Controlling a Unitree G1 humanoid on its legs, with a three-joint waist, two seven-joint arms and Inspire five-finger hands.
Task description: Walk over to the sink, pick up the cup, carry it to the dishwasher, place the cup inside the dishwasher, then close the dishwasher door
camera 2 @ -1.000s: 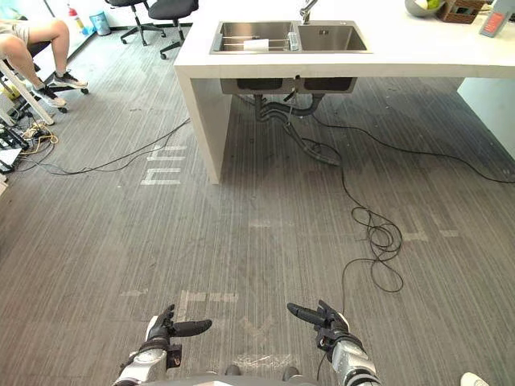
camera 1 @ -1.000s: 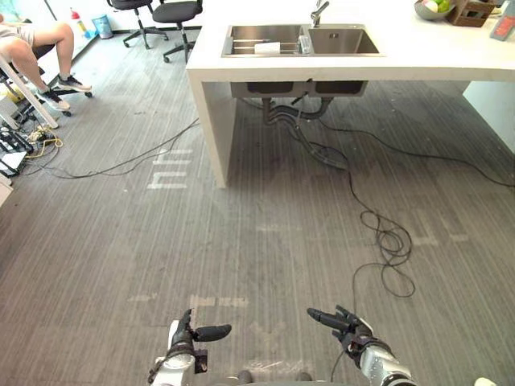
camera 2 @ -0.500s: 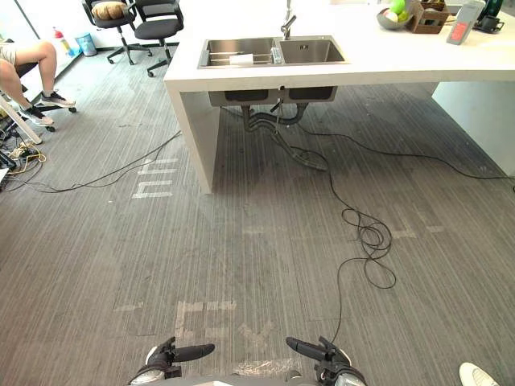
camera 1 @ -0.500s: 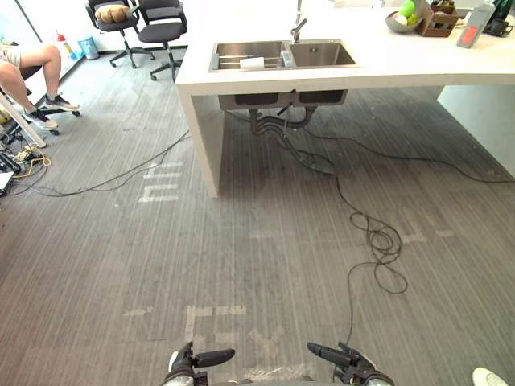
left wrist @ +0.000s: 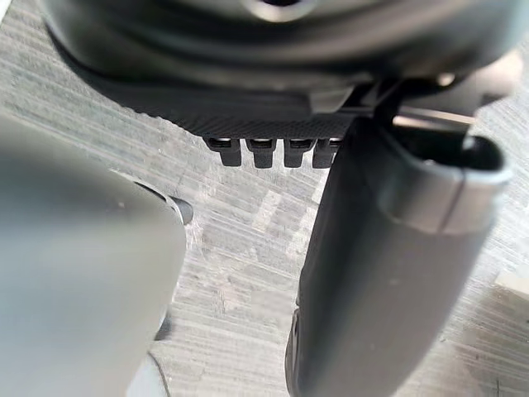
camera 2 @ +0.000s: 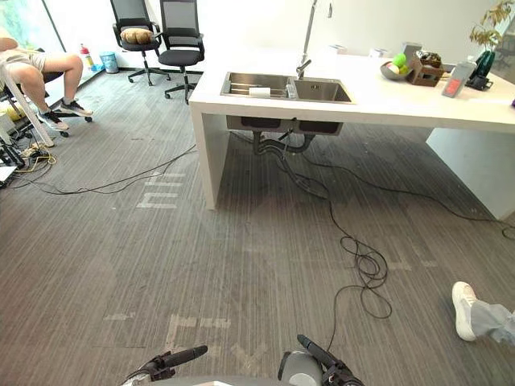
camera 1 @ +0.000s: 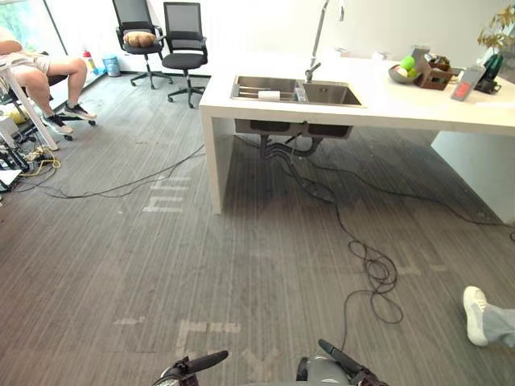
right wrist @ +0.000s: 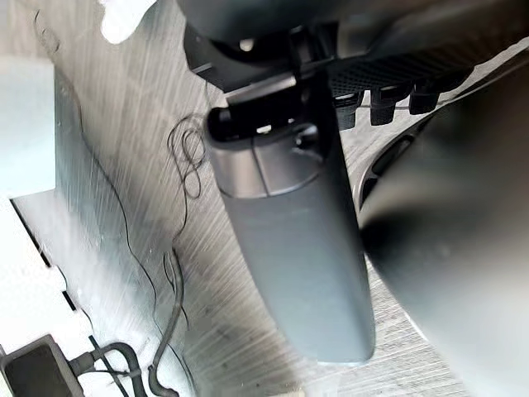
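Both hands sit low at the near edge, the left hand (camera 1: 197,363) and the right hand (camera 1: 344,362), each with fingers straight and relaxed and nothing in them. Grey floor (camera 1: 161,265) runs wide and open ahead of them up to the white counter (camera 1: 418,100), whose end panel stands ahead of the left hand. The sink (camera 1: 330,95) is set in the countertop, well apart from both hands. Two office chairs (camera 1: 173,40) stand far ahead, left of the left hand. A person's shoe (camera 1: 475,314) lies off to the right hand's right. A small white thing in the sink's left basin is probably the cup (camera 1: 269,95).
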